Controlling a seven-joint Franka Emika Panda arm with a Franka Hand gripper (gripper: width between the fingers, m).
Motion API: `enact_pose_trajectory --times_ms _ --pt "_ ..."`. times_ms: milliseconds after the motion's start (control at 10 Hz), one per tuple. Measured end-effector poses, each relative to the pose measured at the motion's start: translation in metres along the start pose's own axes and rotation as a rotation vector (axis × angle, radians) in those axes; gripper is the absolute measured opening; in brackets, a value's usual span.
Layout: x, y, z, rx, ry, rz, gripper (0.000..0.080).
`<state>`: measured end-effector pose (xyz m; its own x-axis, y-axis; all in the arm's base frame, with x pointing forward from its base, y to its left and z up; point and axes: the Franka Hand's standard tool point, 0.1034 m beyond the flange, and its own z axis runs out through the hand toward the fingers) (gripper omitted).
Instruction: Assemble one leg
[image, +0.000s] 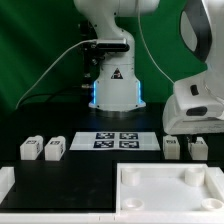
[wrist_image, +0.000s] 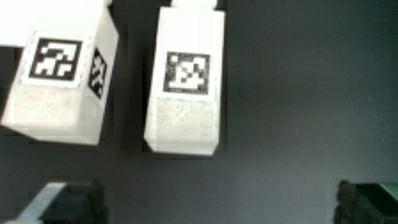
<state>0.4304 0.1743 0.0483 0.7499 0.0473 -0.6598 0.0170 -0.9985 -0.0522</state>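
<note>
Four small white legs with square tags lie on the black table: two on the exterior view's left (image: 30, 148) (image: 53, 148) and two on its right (image: 172, 147) (image: 198, 148). My gripper (image: 190, 126) hangs just above the right pair. In the wrist view two legs lie side by side, one (wrist_image: 187, 80) nearer the middle and one (wrist_image: 63, 75) beside it, tags facing up. My gripper (wrist_image: 221, 205) is open wide and empty; its dark fingertips (wrist_image: 71, 205) show only at the frame's corners, apart from both legs.
The marker board (image: 115, 141) lies mid-table in front of the robot base (image: 113, 90). A large white tray-shaped piece (image: 170, 190) sits at the front right, and another white part (image: 6, 184) at the front left edge.
</note>
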Motion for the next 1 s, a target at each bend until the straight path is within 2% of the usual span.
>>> enact_pose_trajectory --times_ms 200,300,500,800,1000 --pt "-0.001 0.002 0.004 -0.008 -0.173 -0.001 0.0649" --pt "0.006 0.001 0.009 -0.005 -0.175 0.003 0.0649" --pt "-0.003 0.003 0.033 -0.018 -0.213 0.017 0.0649" --pt "-0.009 0.003 0.055 -0.028 -0.233 0.028 0.0649" --pt "-0.008 0.003 0.056 -0.029 -0.234 0.039 0.0649"
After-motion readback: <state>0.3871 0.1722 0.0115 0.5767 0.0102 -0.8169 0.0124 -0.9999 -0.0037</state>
